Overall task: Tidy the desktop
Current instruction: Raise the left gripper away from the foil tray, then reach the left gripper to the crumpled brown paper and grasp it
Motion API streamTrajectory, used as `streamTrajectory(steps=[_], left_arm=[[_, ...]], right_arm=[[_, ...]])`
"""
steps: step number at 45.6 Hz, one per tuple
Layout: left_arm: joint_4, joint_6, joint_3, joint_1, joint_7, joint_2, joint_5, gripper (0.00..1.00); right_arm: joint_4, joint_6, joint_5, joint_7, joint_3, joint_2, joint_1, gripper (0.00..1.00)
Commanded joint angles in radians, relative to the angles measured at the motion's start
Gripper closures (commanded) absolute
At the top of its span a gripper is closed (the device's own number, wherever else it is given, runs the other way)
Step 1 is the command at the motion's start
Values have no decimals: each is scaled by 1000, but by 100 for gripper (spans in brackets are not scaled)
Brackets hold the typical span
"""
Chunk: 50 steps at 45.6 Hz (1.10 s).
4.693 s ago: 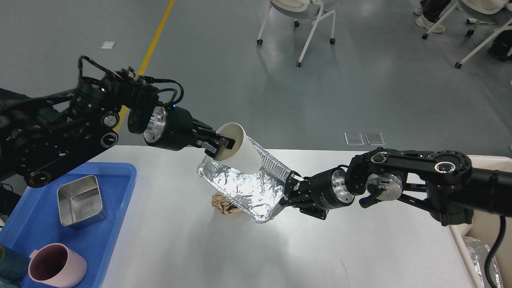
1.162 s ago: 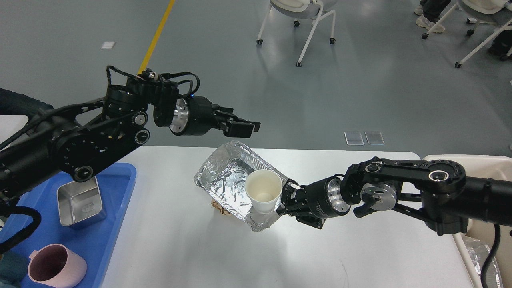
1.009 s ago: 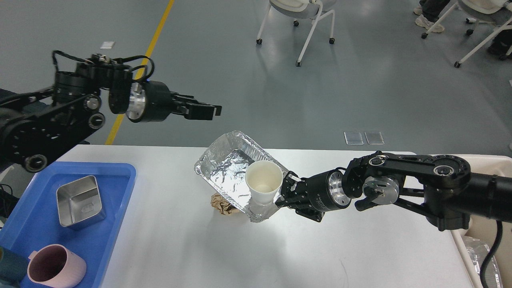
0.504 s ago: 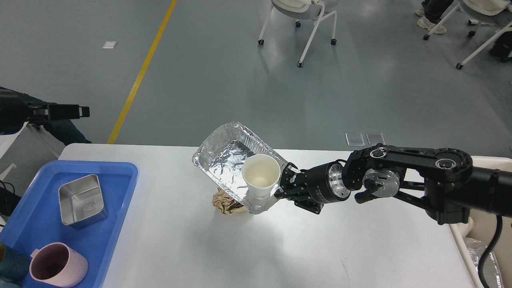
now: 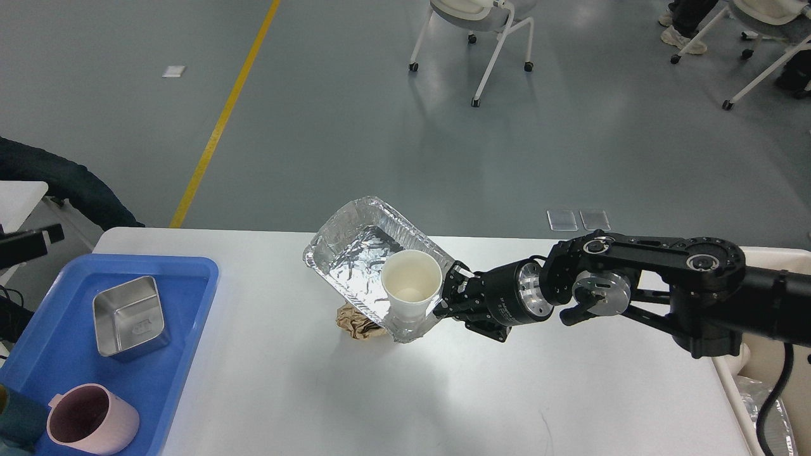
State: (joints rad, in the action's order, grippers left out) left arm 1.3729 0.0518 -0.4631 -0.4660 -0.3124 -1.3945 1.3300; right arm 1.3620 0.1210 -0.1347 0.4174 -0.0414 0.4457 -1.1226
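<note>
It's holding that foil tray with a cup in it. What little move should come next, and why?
Probably carry it rightward toward the cream bin. The right gripper grips the foil tray, tilted above the desktop, with the paper cup inside. Keeping it level seems wise.

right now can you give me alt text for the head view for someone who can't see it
The right end effector holds a tilted foil tray with a white paper cup in it above the white desktop, over a crumpled brown paper. At left, a blue tray holds a steel container and pink mug.
</note>
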Motion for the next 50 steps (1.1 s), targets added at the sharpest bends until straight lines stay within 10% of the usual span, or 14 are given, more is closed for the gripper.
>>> streamTrajectory(steps=[1, 29, 37, 50], left_arm=[[14, -50, 0, 78, -16, 15, 2, 3], [155, -58, 3, 118, -16, 25, 0, 3], [83, -50, 3, 98, 84, 225, 46, 3], [-124, -50, 11, -3, 93, 640, 466, 3]], right_arm=[[5, 0, 0, 0, 0, 5, 0, 100], [6, -1, 0, 0, -3, 18, -6, 100], [14, -1, 0, 0, -5, 19, -9, 100], [17, -1, 0, 0, -6, 28, -11, 100]])
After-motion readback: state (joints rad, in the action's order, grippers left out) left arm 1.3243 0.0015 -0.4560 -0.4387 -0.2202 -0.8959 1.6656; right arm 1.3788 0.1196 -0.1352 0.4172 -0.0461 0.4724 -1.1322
